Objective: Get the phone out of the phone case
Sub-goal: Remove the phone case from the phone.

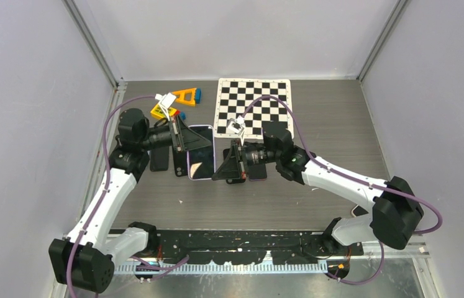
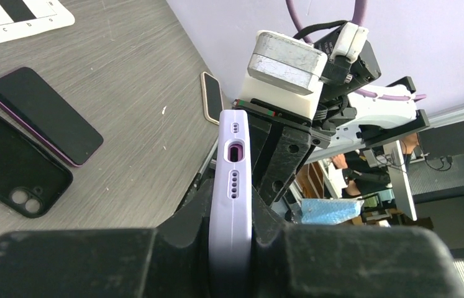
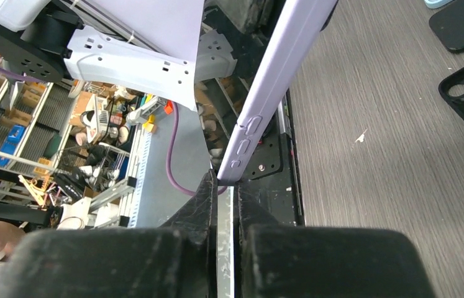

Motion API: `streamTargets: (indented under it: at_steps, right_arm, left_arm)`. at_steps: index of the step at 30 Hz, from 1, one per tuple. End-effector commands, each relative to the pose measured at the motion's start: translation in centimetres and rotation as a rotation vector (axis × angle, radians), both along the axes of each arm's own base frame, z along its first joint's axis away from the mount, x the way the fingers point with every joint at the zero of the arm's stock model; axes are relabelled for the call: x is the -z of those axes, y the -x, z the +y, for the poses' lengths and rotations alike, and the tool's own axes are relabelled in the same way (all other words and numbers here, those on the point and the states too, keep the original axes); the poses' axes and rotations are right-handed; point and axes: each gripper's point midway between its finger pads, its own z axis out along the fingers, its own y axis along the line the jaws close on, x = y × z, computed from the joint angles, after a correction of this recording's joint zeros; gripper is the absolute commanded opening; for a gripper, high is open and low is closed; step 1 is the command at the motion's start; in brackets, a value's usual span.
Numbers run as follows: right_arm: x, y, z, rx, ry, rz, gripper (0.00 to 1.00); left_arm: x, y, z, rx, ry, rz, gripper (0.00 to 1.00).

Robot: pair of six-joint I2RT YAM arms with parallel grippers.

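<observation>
Phone [image 1: 201,162], in lilac case [image 2: 232,198], raised above table [image 1: 341,124]; case clamped by closed left gripper [image 1: 186,141] at 9 o'clock, closed right gripper [image 1: 224,166] at 3 o'clock.

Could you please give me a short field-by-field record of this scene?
held item: lilac phone case, up between both arms
left gripper: jaws shut on the phone case
right gripper: jaws shut on its opposite edge
on table: black case, dark phone, checkerboard
</observation>
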Motion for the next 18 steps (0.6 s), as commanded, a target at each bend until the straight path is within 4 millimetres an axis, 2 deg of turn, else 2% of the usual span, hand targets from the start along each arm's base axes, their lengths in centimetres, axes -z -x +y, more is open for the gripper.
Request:
streamTargets:
  at_steps: [1,3,6,10,13,18]
  right_arm:
    - [0.4,-1.9,1.1,0.048,0.011,-0.095,0.01]
    - [1.5,-2.8,1.1,0.083,0.042,-0.133,0.01]
    - [4.3,-3.9,0.8,0.130,0.149,-0.170,0.01]
    - [7.8,-6.6,-0.2,0.226,0.298,-0.258,0.01]
    - [8.4,-7.5,-0.5,0.256,0.336,-0.306,0.01]
    - [7.5,-8.8,-1.0,0.336,0.335,-0.355,0.01]
  left_arm:
    - [-2.9,1.2,-0.5,0.056,0.057,-0.016,0.00]
    - [-3.0,1.2,-0.6,0.063,0.065,0.018,0.00]
    - [-3.7,1.3,-0.8,0.083,0.089,0.090,0.00]
    - [-4.4,1.9,-1.3,0.104,0.100,0.154,0.00]
    - [-4.4,2.2,-1.4,0.111,0.098,0.197,0.00]
    - [-3.2,2.0,-1.4,0.095,0.078,0.268,0.00]
